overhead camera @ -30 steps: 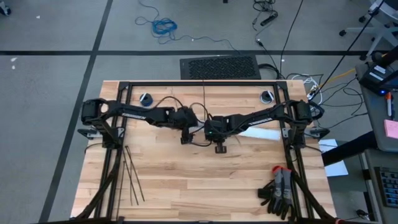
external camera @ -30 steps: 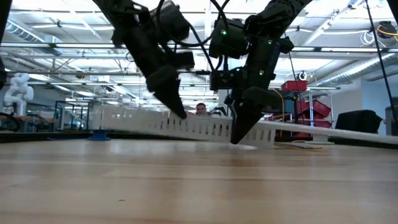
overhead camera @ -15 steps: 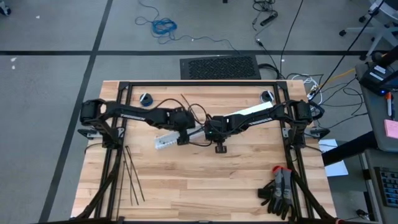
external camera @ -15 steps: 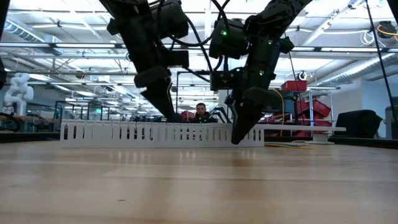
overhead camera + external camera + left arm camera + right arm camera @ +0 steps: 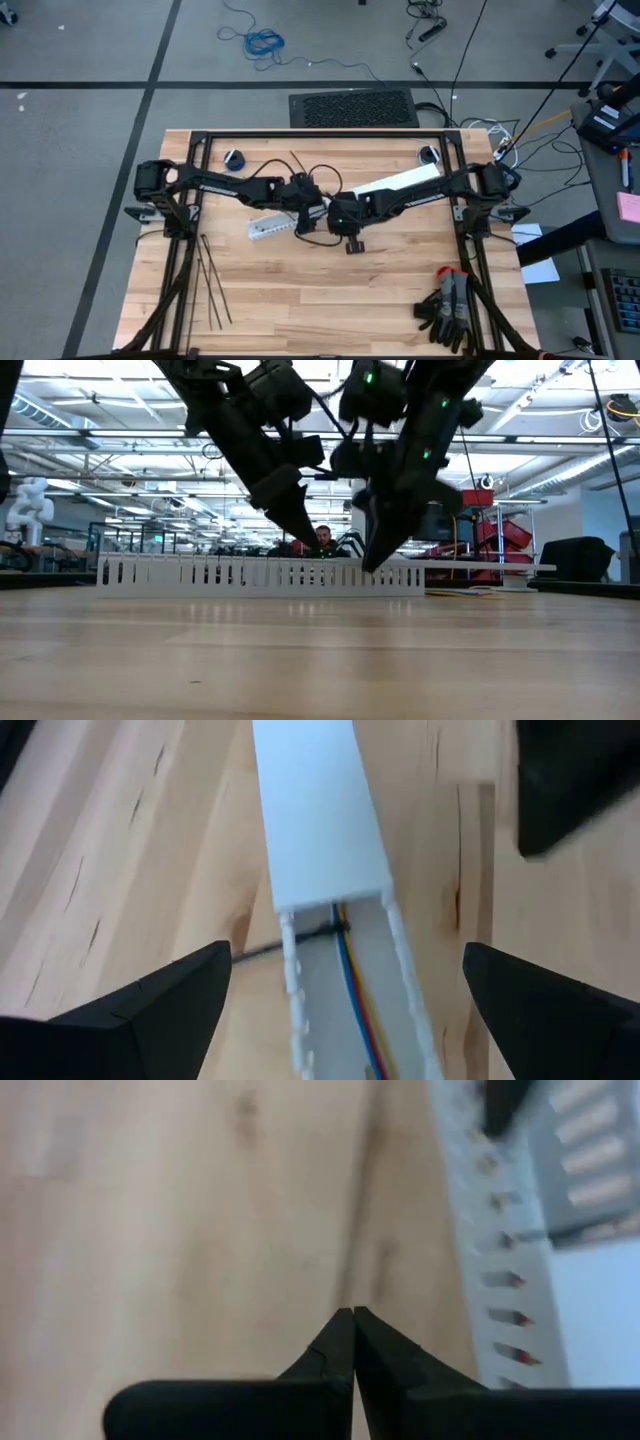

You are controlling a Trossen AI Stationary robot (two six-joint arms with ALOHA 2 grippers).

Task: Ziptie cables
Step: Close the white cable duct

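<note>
**Ana:** While the left gripper (image 5: pixel 340 1010) hangs over the white slotted duct (image 5: pixel 350 200), where do the cables sit?

**Ben:** Inside the duct. The left wrist view shows the cables (image 5: pixel 350 990), blue, yellow and reddish strands, running along its channel, coming out from under the duct's cover (image 5: pixel 315 810). A thin dark strip crosses the duct right at the cover's edge; I cannot tell whether it is a ziptie.

**Ana:** And the claw?

**Ben:** Released, its two fingers (image 5: pixel 150 1000) spread wide, one on each side of the duct. The duct's long axis runs straight between them, so the wires lie directly beneath that claw, along its line of sight.

**Ana:** The right gripper (image 5: pixel 352 1330)?

**Ben:** Clenched, fingertips pressed together, holding nothing. It hovers over bare wood just beside the duct, with the duct's slotted wall to one side.

**Ana:** Which arm is nearer the cables?

**Ben:** The left, I judge; it straddles the duct already. The spare zipties (image 5: pixel 210 285) lie well apart from the duct, toward the table's front left edge.
</note>
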